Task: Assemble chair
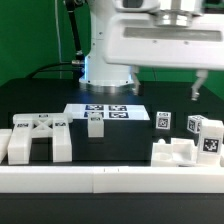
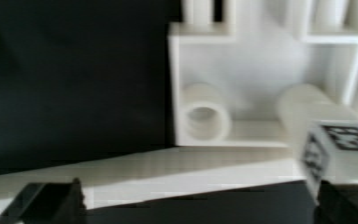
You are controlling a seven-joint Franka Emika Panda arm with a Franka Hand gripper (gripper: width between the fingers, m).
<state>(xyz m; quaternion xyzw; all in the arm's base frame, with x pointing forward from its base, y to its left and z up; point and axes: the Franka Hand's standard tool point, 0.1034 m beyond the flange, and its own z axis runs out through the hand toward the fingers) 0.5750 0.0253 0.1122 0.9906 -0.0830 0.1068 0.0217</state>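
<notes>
The chair lies as loose white tagged parts. In the exterior view a large frame-shaped part [image 1: 36, 141] sits at the left and a small block [image 1: 95, 125] in the middle. Three tagged pieces [image 1: 162, 122] [image 1: 194, 125] [image 1: 212, 136] and a low part [image 1: 182, 152] stand at the right. My gripper [image 2: 197, 205] hangs open above that right group with nothing between its fingertips [image 2: 51, 200]; both light fingers show in the exterior view. The wrist view shows a white frame part [image 2: 247, 50], a round socket in it and a tagged leg [image 2: 330, 130].
The marker board [image 1: 105, 110] lies flat behind the small block. A long white rail [image 1: 100, 182] [image 2: 194, 168] runs along the table's front edge. The robot base [image 1: 108, 65] stands at the back, on a black tabletop [image 1: 125, 140].
</notes>
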